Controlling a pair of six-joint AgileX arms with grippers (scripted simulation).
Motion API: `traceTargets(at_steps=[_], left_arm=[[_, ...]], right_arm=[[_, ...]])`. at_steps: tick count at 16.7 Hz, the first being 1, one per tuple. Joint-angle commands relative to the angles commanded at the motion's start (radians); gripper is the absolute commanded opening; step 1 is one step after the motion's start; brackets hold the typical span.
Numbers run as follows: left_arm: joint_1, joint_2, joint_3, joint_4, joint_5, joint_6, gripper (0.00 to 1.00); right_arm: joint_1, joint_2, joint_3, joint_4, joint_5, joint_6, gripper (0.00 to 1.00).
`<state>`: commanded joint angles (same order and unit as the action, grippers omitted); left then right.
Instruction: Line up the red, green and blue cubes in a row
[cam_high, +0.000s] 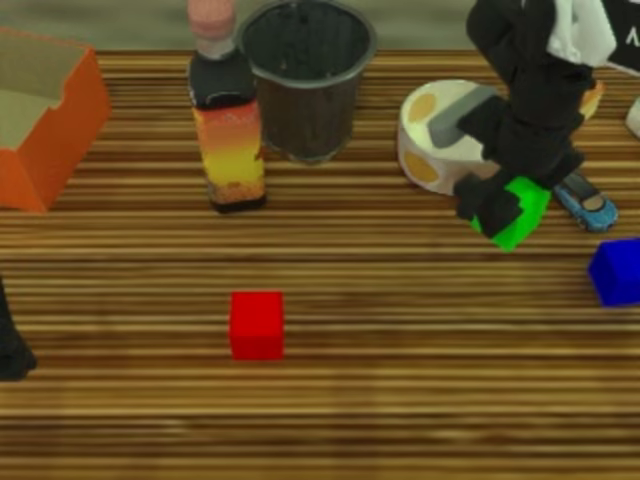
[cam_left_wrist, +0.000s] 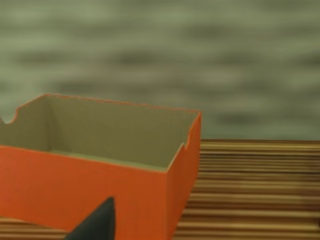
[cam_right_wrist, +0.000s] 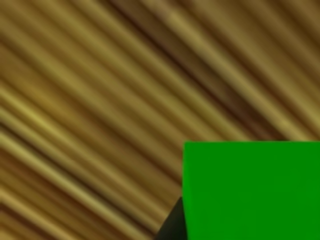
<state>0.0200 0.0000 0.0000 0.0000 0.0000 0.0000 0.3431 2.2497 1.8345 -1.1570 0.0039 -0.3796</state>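
The green cube (cam_high: 522, 215) is being held between the fingers of the right gripper (cam_high: 497, 208), toward the right of the table (cam_high: 400, 400), just in front of the round white cake-like block (cam_high: 432, 135) with orange spots and just left of the small blue toy car (cam_high: 588, 204). The cube is being shown tilted in the top view, and whether it is touching the wood cannot be told. In the right wrist view the green cube (cam_right_wrist: 250, 190) is being seen close up against the striped wooden surface, with a dark fingertip (cam_right_wrist: 172, 225) pressed at its edge. The red cube (cam_high: 257, 324) is being left alone on the table, left of centre and well apart from the green one. The blue cube (cam_high: 616, 271) is being seen at the right edge, near the green cube and in front of the toy car. Toward the back, a bottle (cam_high: 227, 125) with a flame-coloured label is being shown upright just beside a dark cup (cam_high: 307, 80). An orange box (cam_high: 50, 120) is being seen, open, at the far left. The left gripper (cam_high: 12, 350) is being kept at the left edge; how far it is parted cannot be told.
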Motion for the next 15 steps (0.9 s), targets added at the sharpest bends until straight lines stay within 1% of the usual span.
traceTargets(at_steps=[3, 5, 7, 12, 15], left_arm=[[0.000, 0.000, 0.000, 0.000, 0.000, 0.000, 1.00], [0.000, 0.000, 0.000, 0.000, 0.000, 0.000, 1.00], [0.000, 0.000, 0.000, 0.000, 0.000, 0.000, 1.00], [0.000, 0.000, 0.000, 0.000, 0.000, 0.000, 1.00], [0.000, 0.000, 0.000, 0.000, 0.000, 0.000, 1.00]], right_arm=[[0.042, 0.005, 0.014, -0.009, 0.000, 0.093, 0.00], [0.084, 0.008, 0.024, -0.019, 0.001, 0.205, 0.00], [0.134, 0.010, 0.030, -0.030, 0.001, 0.356, 0.00], [0.276, 0.006, 0.032, -0.061, -0.001, 0.802, 0.00], [0.349, -0.010, 0.031, -0.067, -0.001, 1.005, 0.00]])
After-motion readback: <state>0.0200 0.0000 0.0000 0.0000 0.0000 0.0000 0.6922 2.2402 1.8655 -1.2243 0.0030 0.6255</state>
